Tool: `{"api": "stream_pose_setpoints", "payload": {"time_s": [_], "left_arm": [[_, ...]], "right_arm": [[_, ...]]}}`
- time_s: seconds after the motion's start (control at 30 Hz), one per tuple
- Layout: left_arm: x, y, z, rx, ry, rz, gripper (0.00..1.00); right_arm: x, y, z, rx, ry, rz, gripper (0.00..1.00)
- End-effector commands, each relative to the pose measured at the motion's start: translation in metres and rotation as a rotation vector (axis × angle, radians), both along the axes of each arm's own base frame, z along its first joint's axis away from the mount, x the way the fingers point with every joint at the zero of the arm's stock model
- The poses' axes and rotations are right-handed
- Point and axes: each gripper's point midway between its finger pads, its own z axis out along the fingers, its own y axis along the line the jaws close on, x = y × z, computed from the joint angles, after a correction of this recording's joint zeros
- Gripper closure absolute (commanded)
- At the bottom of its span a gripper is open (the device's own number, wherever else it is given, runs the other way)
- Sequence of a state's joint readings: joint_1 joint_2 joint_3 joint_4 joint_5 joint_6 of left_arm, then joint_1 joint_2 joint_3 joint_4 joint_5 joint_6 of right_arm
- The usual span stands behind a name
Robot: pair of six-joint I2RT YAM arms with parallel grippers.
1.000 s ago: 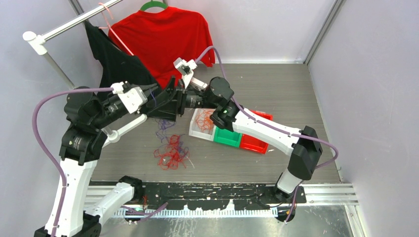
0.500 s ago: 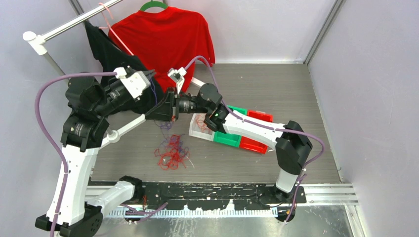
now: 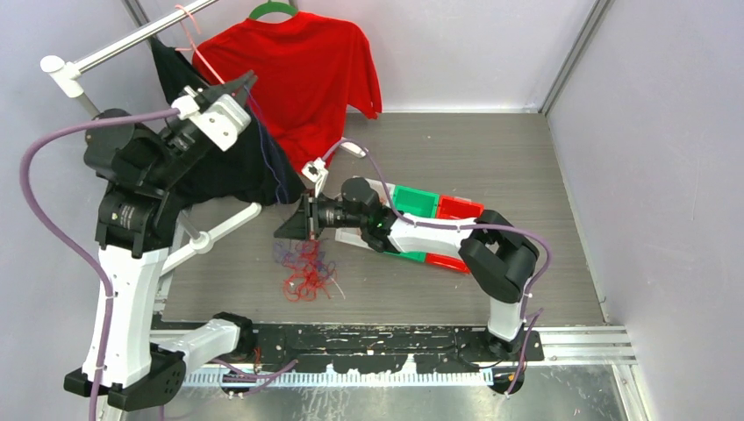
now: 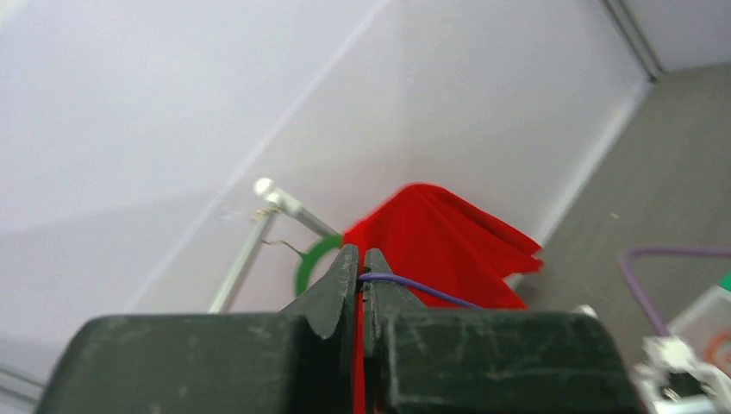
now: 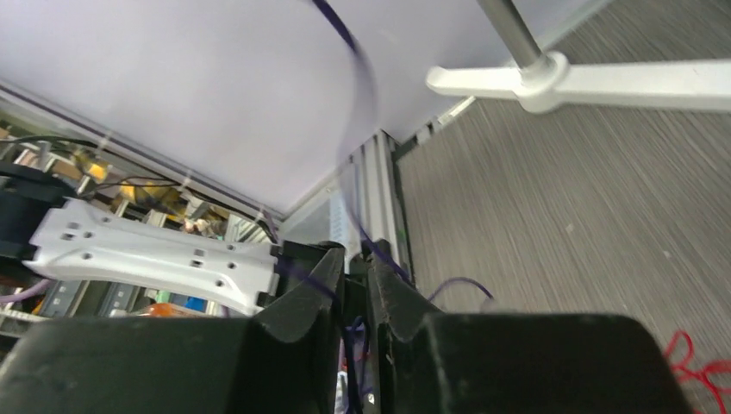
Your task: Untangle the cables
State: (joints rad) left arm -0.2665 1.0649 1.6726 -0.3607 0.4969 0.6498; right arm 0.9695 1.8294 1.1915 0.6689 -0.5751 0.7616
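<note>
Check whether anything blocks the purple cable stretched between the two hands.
Nothing visible does. The purple cable runs from the left hand down to the right hand; a black garment and red shirt hang close by, and contact with them cannot be told.

At the back left of your top view, a red shirt point(image 3: 298, 74) hangs on a green hanger point(image 3: 272, 10) from a metal rail point(image 3: 132, 37) with a white end cap. A black garment point(image 3: 259, 171) hangs beside it and drapes down to the grey tabletop point(image 3: 491, 158). A pink hanger point(image 3: 195, 39) sits on the same rail. Right of centre, you'll see a green bin point(image 3: 412, 200) and a red bin point(image 3: 461, 208) side by side, touching.
</note>
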Motion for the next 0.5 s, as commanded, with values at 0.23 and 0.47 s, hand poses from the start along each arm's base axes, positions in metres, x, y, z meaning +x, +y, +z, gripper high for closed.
{"api": "stream_pose_setpoints", "payload": {"time_s": [0.23,0.47], "left_arm": [[-0.049,0.024,0.129,-0.080,-0.442,0.074,1.00],[-0.065,0.028,0.160,-0.096,-0.595,0.087,1.00]], "right_arm": [[0.013,-0.006,-0.062,-0.116,-0.010,-0.132,0.80],[0.020,-0.012,-0.103,-0.215,0.015,-0.188,0.76]]}}
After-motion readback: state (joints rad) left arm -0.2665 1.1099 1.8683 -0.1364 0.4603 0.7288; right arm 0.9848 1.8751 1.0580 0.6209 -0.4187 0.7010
